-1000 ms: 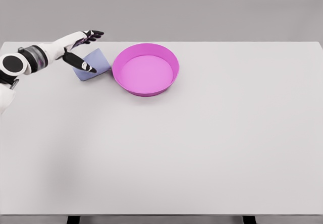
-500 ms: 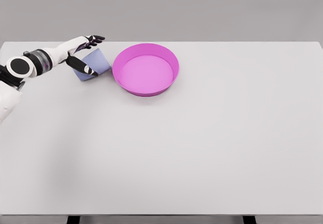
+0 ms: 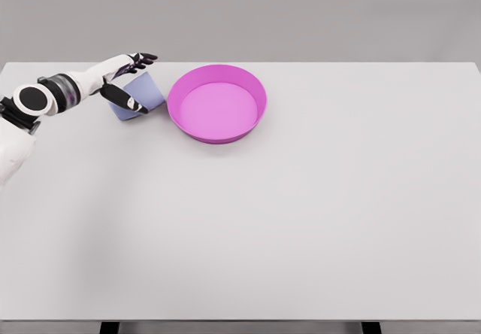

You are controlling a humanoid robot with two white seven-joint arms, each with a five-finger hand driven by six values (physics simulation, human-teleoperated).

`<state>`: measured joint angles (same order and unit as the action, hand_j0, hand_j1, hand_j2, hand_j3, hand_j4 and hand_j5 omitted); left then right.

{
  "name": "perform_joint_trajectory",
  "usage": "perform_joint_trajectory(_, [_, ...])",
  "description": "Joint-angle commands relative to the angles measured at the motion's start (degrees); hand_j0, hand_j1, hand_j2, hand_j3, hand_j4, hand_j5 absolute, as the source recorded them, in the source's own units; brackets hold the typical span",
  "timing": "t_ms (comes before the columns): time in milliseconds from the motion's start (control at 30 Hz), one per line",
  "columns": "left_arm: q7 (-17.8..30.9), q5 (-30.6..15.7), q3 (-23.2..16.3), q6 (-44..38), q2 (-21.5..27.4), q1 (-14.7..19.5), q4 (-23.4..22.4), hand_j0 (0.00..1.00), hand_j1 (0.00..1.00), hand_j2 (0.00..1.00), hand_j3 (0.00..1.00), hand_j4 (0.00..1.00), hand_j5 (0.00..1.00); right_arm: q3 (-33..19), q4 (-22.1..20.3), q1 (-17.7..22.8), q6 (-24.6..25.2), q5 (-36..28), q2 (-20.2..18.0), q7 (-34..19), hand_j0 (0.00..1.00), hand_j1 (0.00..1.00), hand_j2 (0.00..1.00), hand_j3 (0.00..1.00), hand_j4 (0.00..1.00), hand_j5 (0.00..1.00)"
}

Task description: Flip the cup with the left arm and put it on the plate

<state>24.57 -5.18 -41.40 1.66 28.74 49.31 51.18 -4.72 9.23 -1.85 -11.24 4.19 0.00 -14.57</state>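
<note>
A white table [image 3: 301, 229] carries a magenta plate [image 3: 217, 103] and, just beside it, a pale-blue cup [image 3: 143, 95].

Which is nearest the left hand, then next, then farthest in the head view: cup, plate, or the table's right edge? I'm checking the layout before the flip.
1. The cup: right at the left hand, between thumb and fingers, far left.
2. The plate: just right of the cup.
3. The table's right edge: across the whole table.

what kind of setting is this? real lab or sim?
Most likely a simulated tabletop test scene, not a real room. A bare white table against a featureless grey backdrop holds only a magenta plate and a pale blue cup, with the left hand around the cup. Surfaces look flat and rendered.
</note>
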Motion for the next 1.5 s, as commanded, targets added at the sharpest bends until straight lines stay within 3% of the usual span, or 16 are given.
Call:
perform_joint_trajectory(0, [0.0,-0.2,0.1,0.0,-0.1,0.0,-0.1,1.00,1.00,1.00,1.00,1.00,1.00,0.0,0.0,0.0,0.0,0.0,0.0,0.0,1.00,1.00,1.00,1.00,1.00,1.00])
perform_joint_trajectory(567, [-0.2,2.2,0.0,-0.1,-1.7,0.0,-3.0,1.00,1.00,1.00,1.00,1.00,1.00,0.0,0.0,0.0,0.0,0.0,0.0,0.0,1.00,1.00,1.00,1.00,1.00,1.00])
perform_joint_trajectory(700, [-0.2,2.1,0.0,0.0,-1.7,-0.1,-2.9,0.74,0.74,0.74,0.74,0.74,0.74,0.0,0.0,0.0,0.0,0.0,0.0,0.0,1.00,1.00,1.00,1.00,1.00,1.00])
perform_joint_trajectory(800, [-0.2,2.1,0.0,-0.1,-1.7,-0.1,-2.9,0.67,0.67,0.67,0.67,0.67,0.67,0.0,0.0,0.0,0.0,0.0,0.0,0.0,1.00,1.00,1.00,1.00,1.00,1.00])
perform_joint_trajectory(1233, [-0.3,1.4,1.3,0.4,-0.7,0.8,-2.9,0.64,0.64,0.64,0.64,0.64,0.64,0.0,0.0,0.0,0.0,0.0,0.0,0.0,1.00,1.00,1.00,1.00,1.00,1.00])
perform_joint_trajectory(1300, [-0.3,1.4,3.0,0.6,-0.7,0.8,-2.4,0.63,0.63,0.63,0.63,0.63,0.63,0.0,0.0,0.0,0.0,0.0,0.0,0.0,1.00,1.00,1.00,1.00,1.00,1.00])
perform_joint_trajectory(1367, [-0.3,1.4,5.7,4.5,-0.7,0.6,-2.0,0.63,0.63,0.63,0.63,0.63,0.63,0.0,0.0,0.0,0.0,0.0,0.0,0.0,1.00,1.00,1.00,1.00,1.00,1.00])
perform_joint_trajectory(1467, [-0.3,1.4,5.9,8.3,-0.7,0.8,-1.9,0.63,0.63,0.63,0.63,0.63,0.63,0.0,0.0,0.0,0.0,0.0,0.0,0.0,1.00,1.00,1.00,1.00,1.00,1.00])
